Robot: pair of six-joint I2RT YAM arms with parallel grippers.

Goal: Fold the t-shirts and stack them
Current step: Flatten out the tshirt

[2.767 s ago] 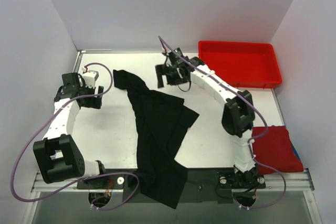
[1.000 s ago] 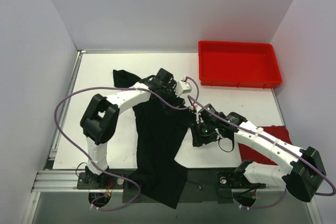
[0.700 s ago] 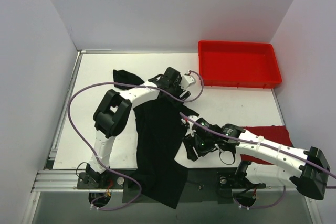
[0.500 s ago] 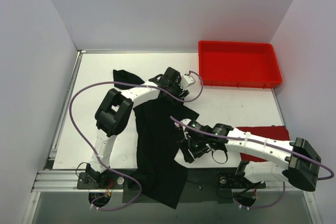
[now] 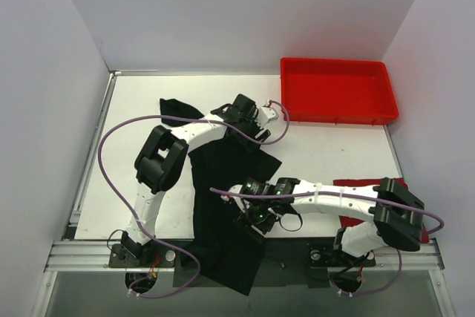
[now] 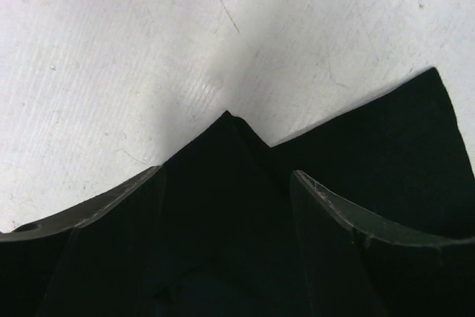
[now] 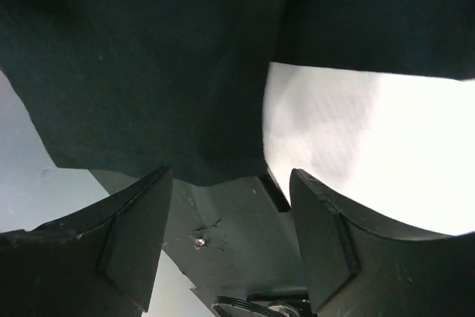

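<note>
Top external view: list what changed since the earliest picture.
Left gripper swung right to the far right corner of the black t-shirt; right gripper came from the far middle to its near right edge. Both straddle cloth, open. That shirt, the red t-shirt and the red tray stayed put.

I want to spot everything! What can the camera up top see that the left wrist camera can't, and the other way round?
Only the top camera shows the red tray, the red t-shirt and the right hand. Only the left wrist camera shows, up close, a pointed cloth corner inside the open left hand. Both show the black t-shirt and the white table.
</note>
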